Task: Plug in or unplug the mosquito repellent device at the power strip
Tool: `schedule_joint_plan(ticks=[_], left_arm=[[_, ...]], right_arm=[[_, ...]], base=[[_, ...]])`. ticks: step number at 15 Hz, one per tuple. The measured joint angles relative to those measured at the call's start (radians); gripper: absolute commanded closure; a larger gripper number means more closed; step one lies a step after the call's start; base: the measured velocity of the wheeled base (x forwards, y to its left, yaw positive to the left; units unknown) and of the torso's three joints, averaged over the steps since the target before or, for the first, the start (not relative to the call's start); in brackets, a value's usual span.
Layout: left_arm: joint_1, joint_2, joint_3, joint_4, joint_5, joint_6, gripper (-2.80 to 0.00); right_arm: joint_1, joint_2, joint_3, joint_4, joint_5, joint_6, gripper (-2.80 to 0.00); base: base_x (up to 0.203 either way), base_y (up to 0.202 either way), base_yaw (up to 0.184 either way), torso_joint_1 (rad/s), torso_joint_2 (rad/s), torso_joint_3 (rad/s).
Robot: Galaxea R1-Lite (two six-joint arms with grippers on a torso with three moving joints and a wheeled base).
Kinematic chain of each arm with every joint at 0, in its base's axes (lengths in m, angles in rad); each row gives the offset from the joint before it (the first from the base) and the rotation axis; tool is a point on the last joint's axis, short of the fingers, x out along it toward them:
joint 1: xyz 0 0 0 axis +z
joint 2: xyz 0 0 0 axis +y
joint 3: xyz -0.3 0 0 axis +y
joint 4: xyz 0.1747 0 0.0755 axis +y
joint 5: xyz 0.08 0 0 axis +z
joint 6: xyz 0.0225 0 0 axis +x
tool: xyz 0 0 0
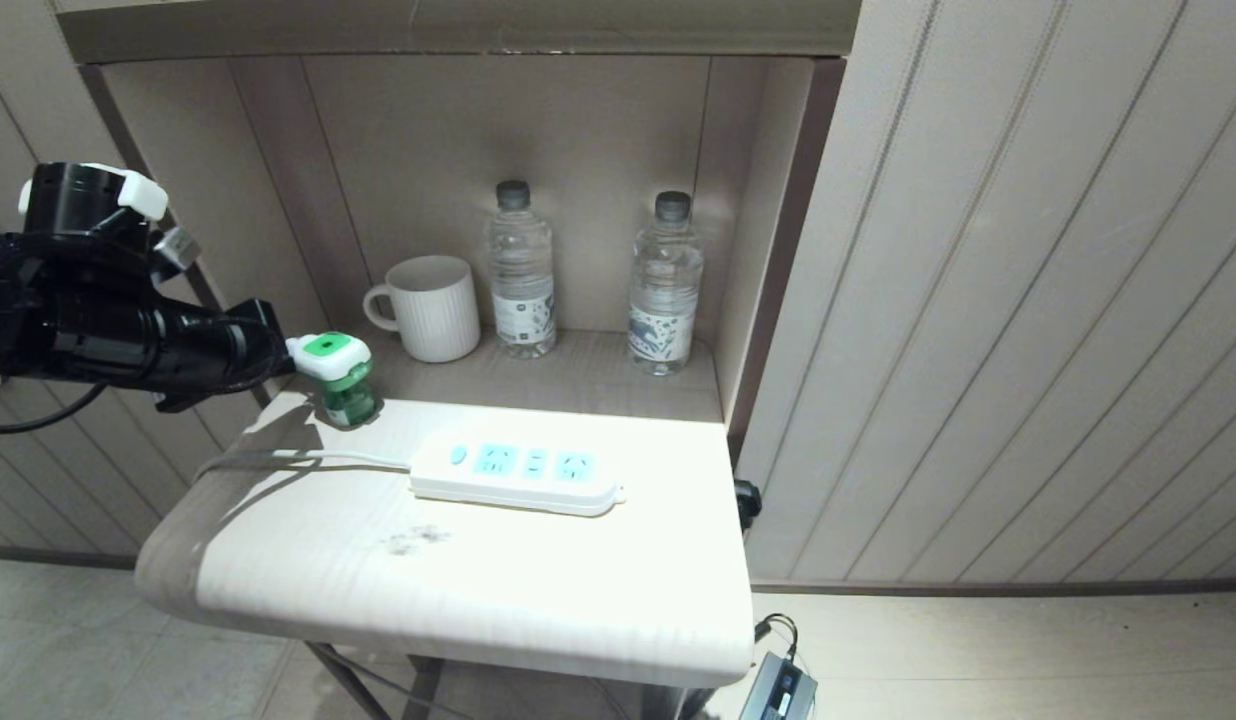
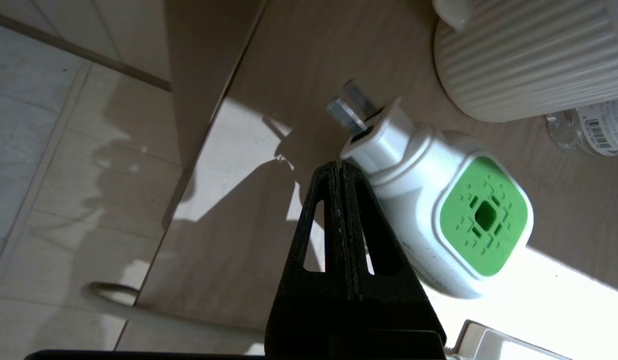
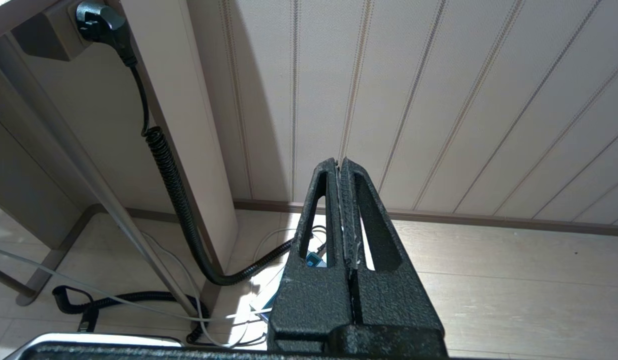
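With our left gripper [image 2: 339,167] pinched fully shut and holding nothing, its tip sits right against the mosquito repellent device [image 1: 336,375]. That one stands upright on the table [image 1: 458,590], a glossy white cap on a green bottle, its metal prongs [image 2: 350,106] pointing back at the arm. The flat power strip [image 1: 518,475] lies nearby, sockets empty. Our right gripper [image 3: 341,167] hangs closed, low by the wall.

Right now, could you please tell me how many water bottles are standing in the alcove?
2. One water bottle stands just right of the mug; the other bottle stands near the alcove's right wall. None appears hidden.
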Motion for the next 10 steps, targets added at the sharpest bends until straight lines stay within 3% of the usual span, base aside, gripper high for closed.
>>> schedule_joint_plan(ticks=[10], left_arm=[[0.017,0.054,-0.019,-0.054,-0.025,-0.001,0.00]], right_arm=[[0.000,0.000,0.000,0.000,0.000,0.000,0.00]], base=[[0.000,0.000,0.000,0.000,0.00,0.000]])
